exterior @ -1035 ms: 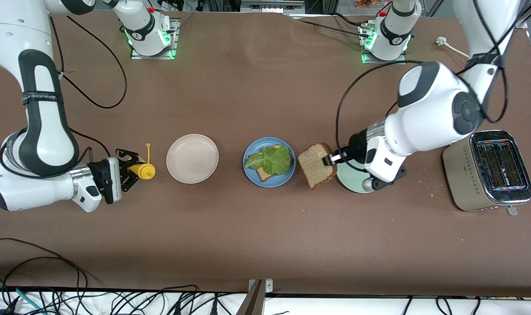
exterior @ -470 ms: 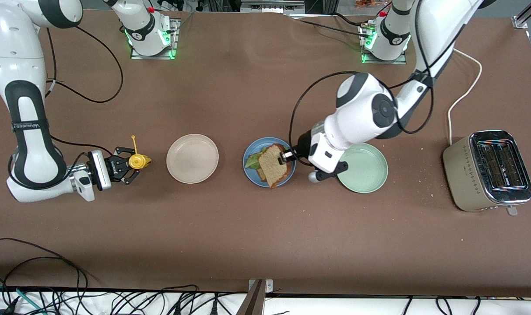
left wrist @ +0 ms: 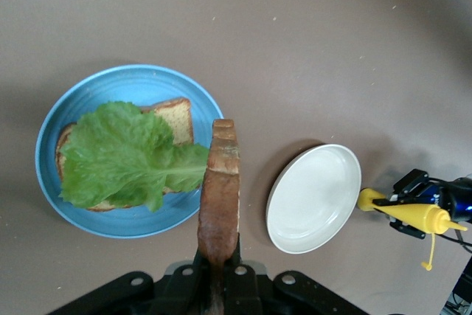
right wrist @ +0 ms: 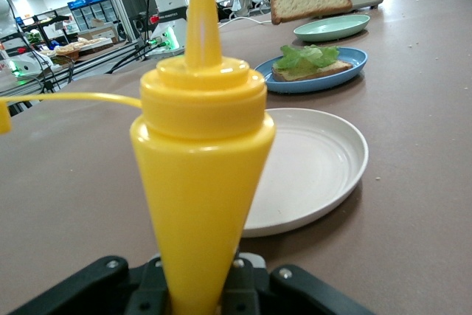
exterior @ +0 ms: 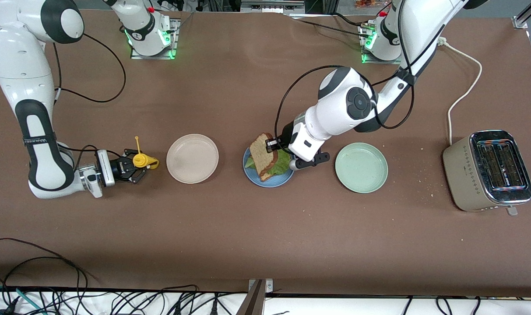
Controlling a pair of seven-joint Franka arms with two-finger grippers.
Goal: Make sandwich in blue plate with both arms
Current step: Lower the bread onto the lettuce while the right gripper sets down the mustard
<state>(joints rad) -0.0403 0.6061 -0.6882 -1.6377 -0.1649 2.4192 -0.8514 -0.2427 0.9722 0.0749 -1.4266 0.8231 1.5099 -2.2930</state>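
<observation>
Over the blue plate (exterior: pixel 253 175), the left tool (exterior: pixel 270 145) is held with its fingers pinching a slice of bread (exterior: pixel 261 152) by one crust, so that the slice hangs on edge, upright rather than flat. Directly below the left tool, a second slice (left wrist: pixel 174 116) lies in the plate with a lettuce leaf (left wrist: pixel 122 154) spread on it; in the left wrist view the held slice is seen edge-on above the rim of the plate, at the side toward the beige plate (exterior: pixel 192 158), and apart from the lettuce. The closing step of the sandwich is judged to be in hand: base and filling are placed and only the top remains to be laid.

For the next move, the slice would need to be tipped from upright to flat, centred over the leaf, lowered until it rests on the lettuce, and only then let go. A release from this height or tilt could let it fall askew or slide off the rim.

Beside the beige plate, at the right arm's end of the worktop, the right tool (exterior: pixel 131 168) is pressed onto a yellow sauce bottle (exterior: pixel 143 161) low over the worktop, its open cap dangling by a strap; this arm is moving. A pale green plate (exterior: pixel 361 167) lies empty just beside the left tool, with a toaster (exterior: pixel 488 170) well apart from it.
</observation>
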